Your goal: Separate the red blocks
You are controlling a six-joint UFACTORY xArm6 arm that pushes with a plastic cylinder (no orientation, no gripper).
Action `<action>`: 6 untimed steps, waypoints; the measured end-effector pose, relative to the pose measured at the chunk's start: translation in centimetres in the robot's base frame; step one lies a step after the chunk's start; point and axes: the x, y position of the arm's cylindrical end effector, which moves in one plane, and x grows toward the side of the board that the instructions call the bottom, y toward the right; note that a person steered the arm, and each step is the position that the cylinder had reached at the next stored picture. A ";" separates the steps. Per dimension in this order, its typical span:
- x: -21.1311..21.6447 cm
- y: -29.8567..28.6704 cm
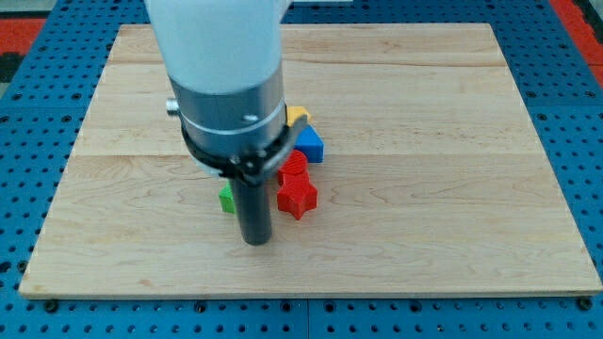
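While my tip (255,239) sat left of the star-shaped red block (297,197), another red block (294,168) touched it above; no pincer was fitted, so its state could not be told

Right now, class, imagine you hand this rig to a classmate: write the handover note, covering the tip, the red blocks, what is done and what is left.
My tip: on the wooden board, toward the view's bottom-left of the block cluster, beside the red star-shaped block but apparently not touching it.
Red blocks: the star-shaped one and a second red block just above it in the view; they touch or nearly touch.
Nearby: blue block, yellow block and green block, the last two partly hidden by the arm.
Done: nothing visible; the reds are together.
Left: push one red block away from the other.
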 end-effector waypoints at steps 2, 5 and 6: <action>-4.5 10.5; -7.5 5.9; -7.5 13.8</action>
